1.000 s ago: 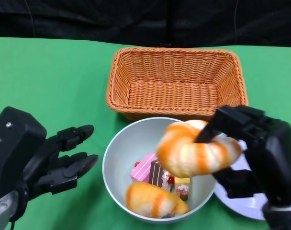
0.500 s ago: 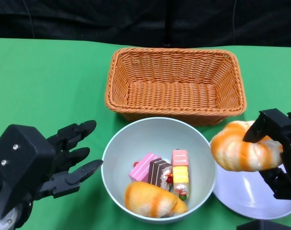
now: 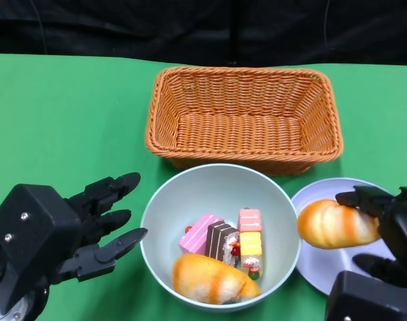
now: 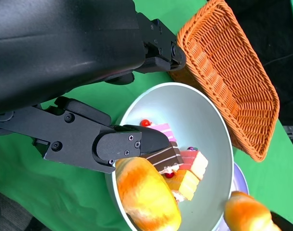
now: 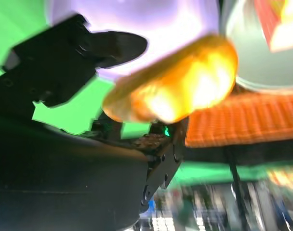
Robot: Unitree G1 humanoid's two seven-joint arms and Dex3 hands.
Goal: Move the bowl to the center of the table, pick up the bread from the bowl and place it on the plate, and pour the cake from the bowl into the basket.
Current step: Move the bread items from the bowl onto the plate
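A: Bowl contents?
B: One bread roll, cake pcs. Basket at table's far edge.
A: Hands?
B: R hand releasing 2nd bread over plate. L hand released, fingers spread beside bowl.

A green cloth covers the table from near edge to far edge, evenly lit, and behind it hangs a black backdrop across the whole far side, with thin dark cables running down.
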